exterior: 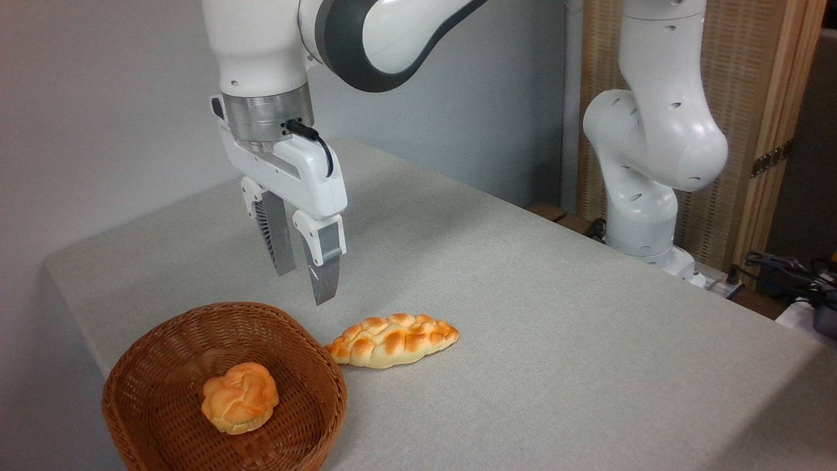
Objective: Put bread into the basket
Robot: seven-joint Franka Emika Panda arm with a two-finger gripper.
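Note:
The bread (392, 340), a long braided golden-orange loaf with pointed ends, lies flat on the grey table just right of the basket, its left tip touching or nearly touching the rim. The round brown wicker basket (163, 353) sits at the front left. My gripper (302, 286) hangs above the table behind the basket's far rim and up-left of the loaf. Its two fingers point down with a wide gap, open, holding nothing.
A small round knotted orange bun (239, 398) lies inside the basket. The arm's white base (644, 216) stands at the back right beside a wooden screen. Cables (791, 271) lie at the far right. The table's left edge runs close to the basket.

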